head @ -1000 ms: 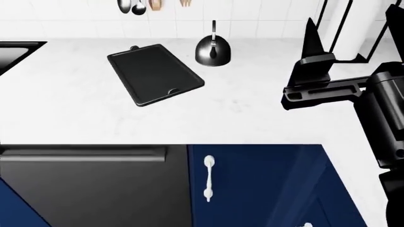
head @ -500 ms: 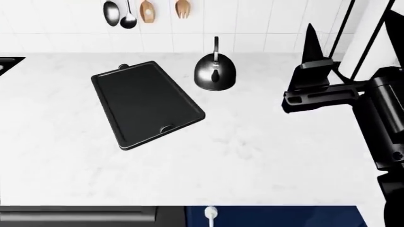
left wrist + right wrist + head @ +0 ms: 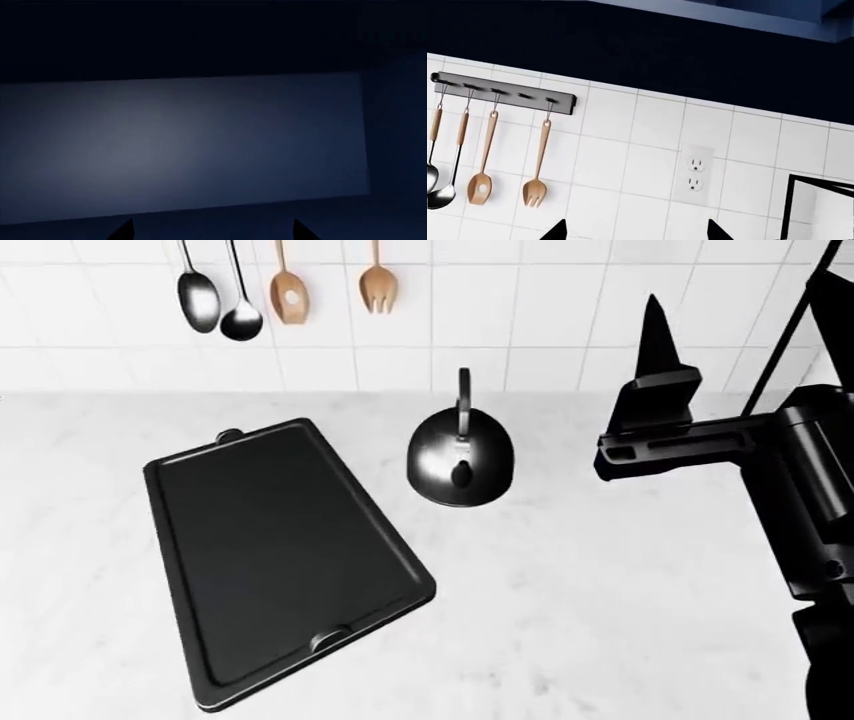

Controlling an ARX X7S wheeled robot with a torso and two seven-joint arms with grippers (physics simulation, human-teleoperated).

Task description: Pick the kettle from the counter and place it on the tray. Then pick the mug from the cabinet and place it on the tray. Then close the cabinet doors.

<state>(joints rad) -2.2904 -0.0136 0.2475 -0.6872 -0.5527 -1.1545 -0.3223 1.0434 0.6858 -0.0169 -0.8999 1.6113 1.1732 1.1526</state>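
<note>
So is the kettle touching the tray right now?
Apart. The head view shows a strip of white counter between the kettle and the tray.

Upright chrome kettle [image 3: 461,470] on white counter [image 3: 627,590], seemingly just clear of empty black tray [image 3: 274,550].

Kettles: one, the kettle [image 3: 461,470], on the counter [image 3: 601,590].
Trays: one, the tray [image 3: 274,550], at the kettle's 8 o'clock in the head view.
Hanging utensils: four, two dark metal ladles [image 3: 198,300] and [image 3: 242,320], one wooden slotted spoon [image 3: 479,187], one wooden fork-spoon [image 3: 534,192].
Utensil rails: one, the rail [image 3: 504,93].
Wall outlets: one, the outlet [image 3: 694,175], with two sockets.
</note>
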